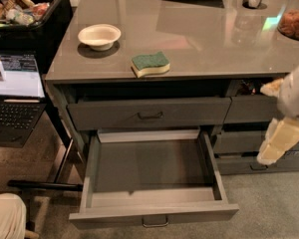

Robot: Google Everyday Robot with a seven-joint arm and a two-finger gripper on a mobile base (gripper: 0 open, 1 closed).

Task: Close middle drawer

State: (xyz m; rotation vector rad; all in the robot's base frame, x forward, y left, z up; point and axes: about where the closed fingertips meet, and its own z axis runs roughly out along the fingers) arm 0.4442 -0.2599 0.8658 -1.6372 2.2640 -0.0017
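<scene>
1. The robot's cream-coloured tool (280,142) hangs at the right edge of the view, in front of the narrower grey drawers (249,111). It seems to touch nothing. It runs partly out of view, but it is wide open.
2. The wide, dark grey middle drawer (152,176) lies to the left of the tool and lower. It is pulled far out, with its shallow plain grey box showing and its low flat front nearest the camera.
3. Its small dark metal handle (155,222) sits at the centre of that front, down and left of the tool and well apart from it.
4. Left of the tool's upper part, the taller-fronted grey drawer (149,113) looks shut.
5. Up and left of the tool, on the glossy grey tabletop (214,39), lie a green sponge (150,63) and a round cream bowl (99,35). Neither is in the way.
6. We judge this to be the approach step, with the push not yet begun. The next move calls for bringing the tool down and left, round the drawer's right front corner. It should then press the front near the handle and push straight in, so the box does not skew.
</scene>
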